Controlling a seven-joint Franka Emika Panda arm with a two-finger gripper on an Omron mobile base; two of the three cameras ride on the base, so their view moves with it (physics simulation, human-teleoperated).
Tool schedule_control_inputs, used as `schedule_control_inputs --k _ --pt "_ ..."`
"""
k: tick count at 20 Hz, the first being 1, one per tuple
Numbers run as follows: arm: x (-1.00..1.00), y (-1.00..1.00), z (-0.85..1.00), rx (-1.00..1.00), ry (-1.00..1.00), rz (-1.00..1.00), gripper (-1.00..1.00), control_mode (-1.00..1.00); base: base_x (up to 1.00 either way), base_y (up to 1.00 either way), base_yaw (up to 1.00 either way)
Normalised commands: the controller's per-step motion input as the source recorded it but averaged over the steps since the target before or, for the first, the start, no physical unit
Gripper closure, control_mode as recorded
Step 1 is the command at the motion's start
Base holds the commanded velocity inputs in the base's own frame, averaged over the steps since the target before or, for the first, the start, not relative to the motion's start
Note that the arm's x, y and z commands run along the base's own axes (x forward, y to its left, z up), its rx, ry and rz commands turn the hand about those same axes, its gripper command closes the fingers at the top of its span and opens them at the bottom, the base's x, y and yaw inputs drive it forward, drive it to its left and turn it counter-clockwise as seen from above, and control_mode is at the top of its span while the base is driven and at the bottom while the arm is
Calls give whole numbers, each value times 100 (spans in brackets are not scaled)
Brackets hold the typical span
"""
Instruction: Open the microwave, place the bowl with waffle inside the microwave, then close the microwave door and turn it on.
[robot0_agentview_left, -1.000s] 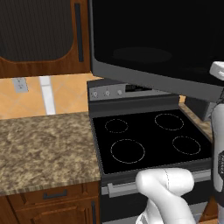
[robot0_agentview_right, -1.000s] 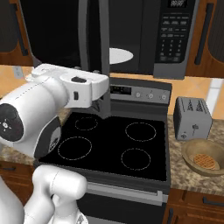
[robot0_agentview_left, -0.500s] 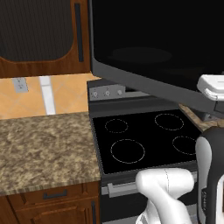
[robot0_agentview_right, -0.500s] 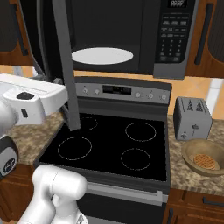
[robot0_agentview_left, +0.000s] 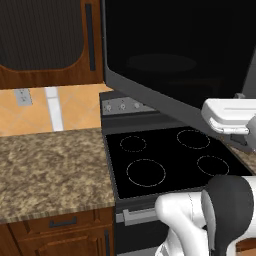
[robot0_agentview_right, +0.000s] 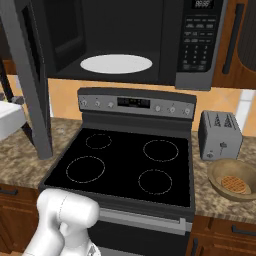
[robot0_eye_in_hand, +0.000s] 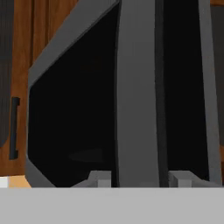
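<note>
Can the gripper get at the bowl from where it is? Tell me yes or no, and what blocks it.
Probably not directly. The gripper straddles the door handle at the stove's far left, while the bowl sits on the counter right of it, past the toaster. Nothing lies over the bowl, so after letting go it looks reachable.

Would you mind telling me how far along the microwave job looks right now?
Done: the microwave door is swung wide open, showing the white turntable inside the microwave. In hand: in the hand view the gripper sits at the door's handle, jaws either side of the bar. Left: the bowl with waffle sits on the counter beside the toaster; loading, closing and starting remain.
</note>
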Motion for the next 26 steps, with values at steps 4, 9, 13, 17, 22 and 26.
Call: schedule_control_inputs --k 4,9,13,17,22,26 --pt "-7 100 7 0 -1 0 100 -100 0 0 0" --pt "0 100 0 0 -2 0 100 -100 0 0 0" --pt "17 100 0 0 -5 0 100 -100 0 0 0" --pt "33 100 -13 0 -14 0 100 -100 0 0 0" --pt "58 78 -34 4 -14 5 100 -100 0 0 0" --pt "-3 -1 -8 0 -4 1 -100 -100 0 0 0"
